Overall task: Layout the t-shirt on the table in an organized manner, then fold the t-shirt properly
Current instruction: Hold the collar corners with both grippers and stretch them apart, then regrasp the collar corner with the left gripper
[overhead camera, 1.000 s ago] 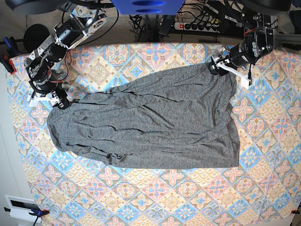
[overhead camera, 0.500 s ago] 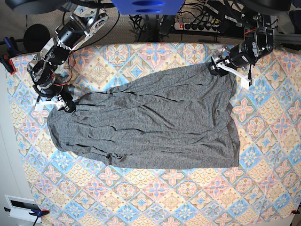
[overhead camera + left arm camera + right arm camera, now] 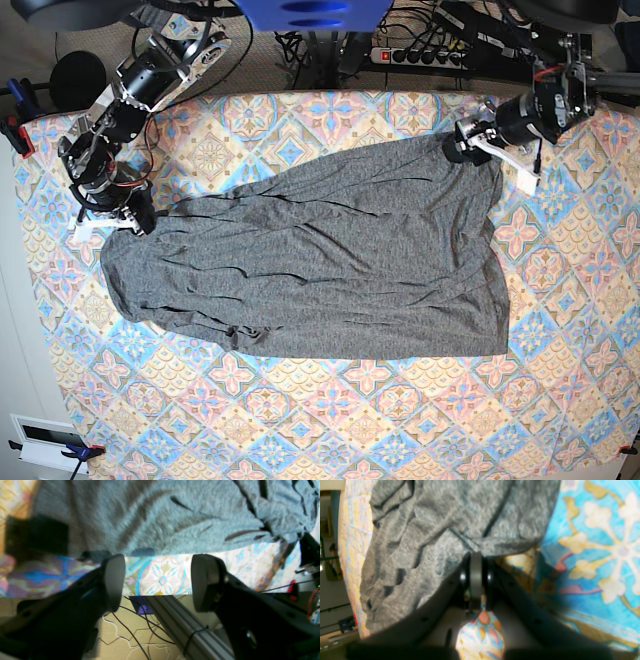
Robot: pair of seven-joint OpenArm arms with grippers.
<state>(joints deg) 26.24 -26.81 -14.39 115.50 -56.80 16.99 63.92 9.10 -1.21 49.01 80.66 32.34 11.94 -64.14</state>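
Right claw (image 3: 476, 580) has clamped the t-shirt's (image 3: 320, 260) edge.

The t-shirt (image 3: 320, 260) is covering the middle of the table (image 3: 400, 420), leaving a broad bare band of patterned cloth along the near edge and narrower strips at both sides. The right gripper (image 3: 135, 222) is occupying the shirt's corner at the base view's left, jaws pinched together on the fabric; the left gripper (image 3: 470, 140) is sitting at the far corner on that view's right, jaws spread. Cables and a power strip (image 3: 420, 55) are crowding the space behind the far edge.
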